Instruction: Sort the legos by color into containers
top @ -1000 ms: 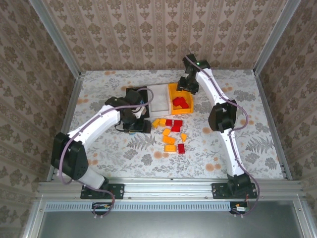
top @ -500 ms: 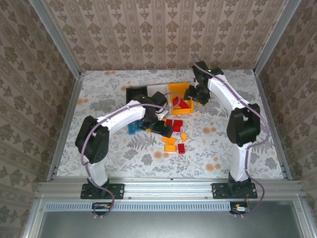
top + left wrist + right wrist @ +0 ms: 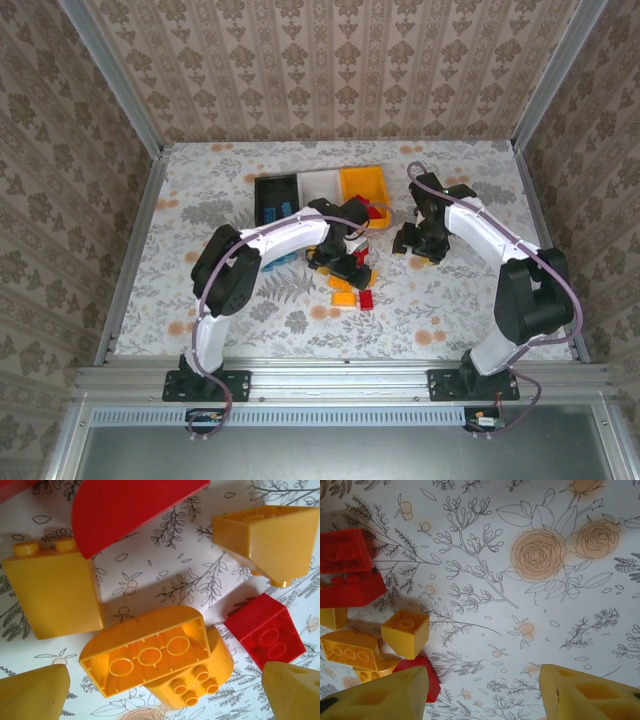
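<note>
Left end effector point(image 3: 162, 690), fingers spread, hovers over an upturned orange plastic brick point(image 3: 150, 652). The right end effector point(image 3: 485, 695), likewise spread, holds nothing. A couple of blue bricks point(image 3: 277, 211) lie in the black plastic bin point(image 3: 275, 181), and red bricks sit in the orange-yellow bin point(image 3: 360, 177). Orange and red ones lie unsorted on the bench point(image 3: 230, 170).

Floral-print tabletop point(image 3: 480, 290); damask-pattern wallpaper walls point(image 3: 330, 60); aluminium frame rail point(image 3: 340, 378) at near edge.
</note>
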